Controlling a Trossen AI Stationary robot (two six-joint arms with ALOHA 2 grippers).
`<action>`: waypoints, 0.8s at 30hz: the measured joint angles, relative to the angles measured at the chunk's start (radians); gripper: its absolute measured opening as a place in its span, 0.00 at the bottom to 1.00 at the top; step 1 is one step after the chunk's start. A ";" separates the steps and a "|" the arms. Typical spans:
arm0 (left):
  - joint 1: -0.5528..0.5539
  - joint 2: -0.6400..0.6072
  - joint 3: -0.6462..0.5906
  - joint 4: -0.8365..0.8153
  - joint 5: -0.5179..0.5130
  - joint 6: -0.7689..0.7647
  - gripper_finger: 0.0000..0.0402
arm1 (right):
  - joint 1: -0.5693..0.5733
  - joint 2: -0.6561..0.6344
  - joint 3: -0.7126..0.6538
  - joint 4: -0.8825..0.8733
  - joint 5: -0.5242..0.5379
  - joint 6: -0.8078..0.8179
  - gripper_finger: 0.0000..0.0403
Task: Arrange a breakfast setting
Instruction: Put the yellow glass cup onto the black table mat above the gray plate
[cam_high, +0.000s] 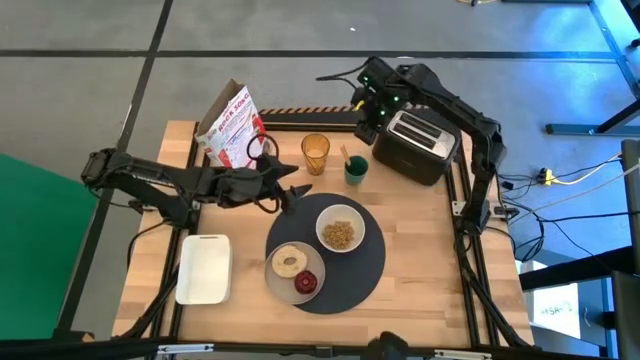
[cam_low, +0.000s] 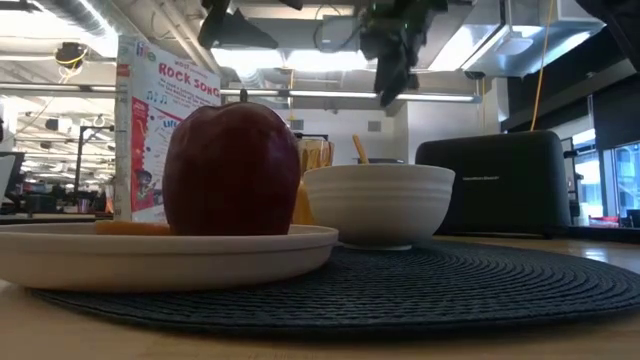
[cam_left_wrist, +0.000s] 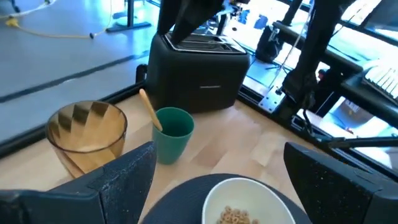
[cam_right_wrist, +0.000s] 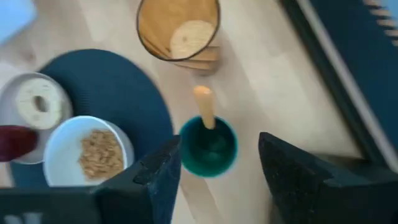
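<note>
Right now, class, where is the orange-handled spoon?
In the high view, the orange-handled spoon stands in the green cup, between the amber tumbler and the black toaster.

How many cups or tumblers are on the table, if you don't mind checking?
2: the amber tumbler beside the cereal box, and the green cup holding a spoon, by the toaster.

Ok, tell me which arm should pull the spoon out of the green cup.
Right, probably. Its gripper hangs above the green cup, jaws open either side of the spoon handle. The left gripper sits low beside the mat, facing across.
</note>
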 joint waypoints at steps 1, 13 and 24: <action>0.004 0.000 0.000 0.000 0.001 0.018 0.86 | -0.013 0.000 -0.034 0.025 -0.038 -0.008 0.52; 0.214 0.000 -0.001 -0.072 0.222 0.186 0.86 | 0.016 -0.028 -0.398 0.412 -0.034 0.080 0.59; 0.486 0.068 -0.002 -0.057 0.406 0.299 0.86 | 0.041 -0.089 -0.391 0.416 -0.023 0.188 0.59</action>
